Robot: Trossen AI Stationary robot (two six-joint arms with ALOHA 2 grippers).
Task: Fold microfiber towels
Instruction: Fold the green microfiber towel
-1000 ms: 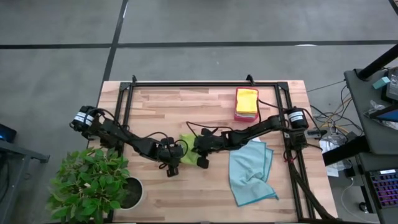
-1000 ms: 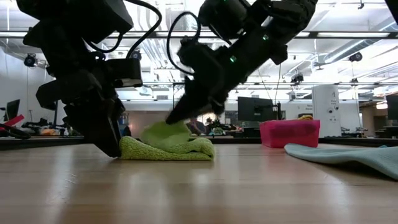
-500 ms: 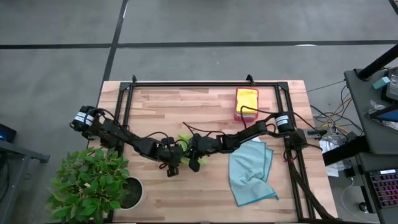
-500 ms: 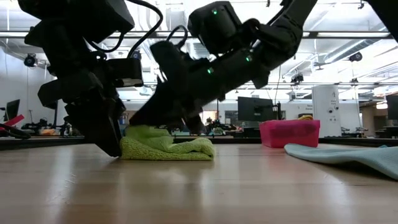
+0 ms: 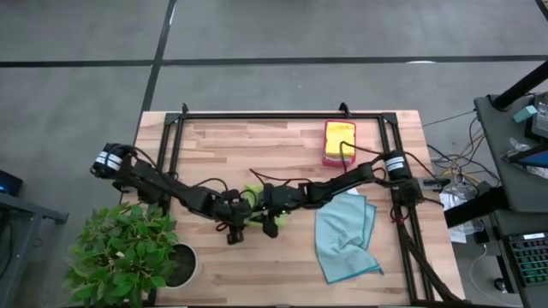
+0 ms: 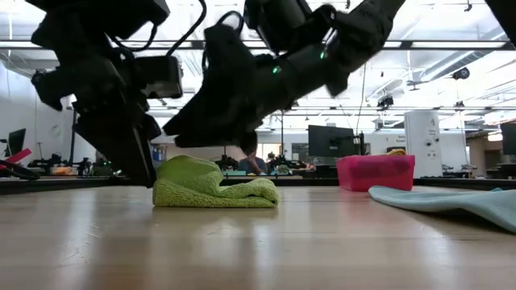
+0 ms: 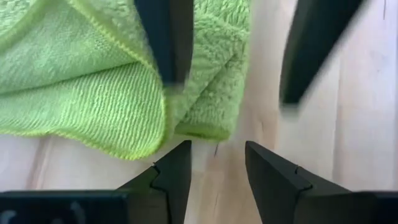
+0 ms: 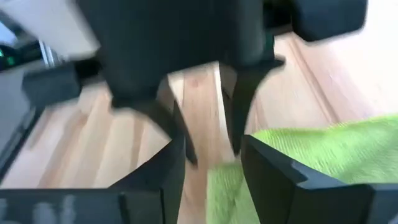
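A lime green microfiber towel [image 6: 214,188] lies folded over itself on the wooden table, near the middle [image 5: 251,198]. My left gripper [image 7: 217,165] is open at the towel's left end, its fingertips low over bare wood just short of the towel's folded edge [image 7: 199,132]. My right gripper [image 8: 211,168] is open and hangs just above the towel [image 8: 311,162], facing the left gripper. In the left wrist view, one right finger [image 7: 165,37] stands over the cloth and the other [image 7: 314,50] over the wood. Nothing is between either pair of fingers.
A pink-red tray [image 5: 326,154] with a yellow towel [image 5: 340,137] on top stands at the far right. A light blue towel [image 5: 345,235] lies crumpled at the near right. A potted plant [image 5: 128,252] is at the near left corner. Black frame rails [image 5: 282,115] border the table.
My right gripper has carried the towel's raised fold down and toward the left gripper, then let go of it. That fold, peaked up a second ago, now lies rounded on the rest of the towel. My left gripper has stayed beside the towel's left end.
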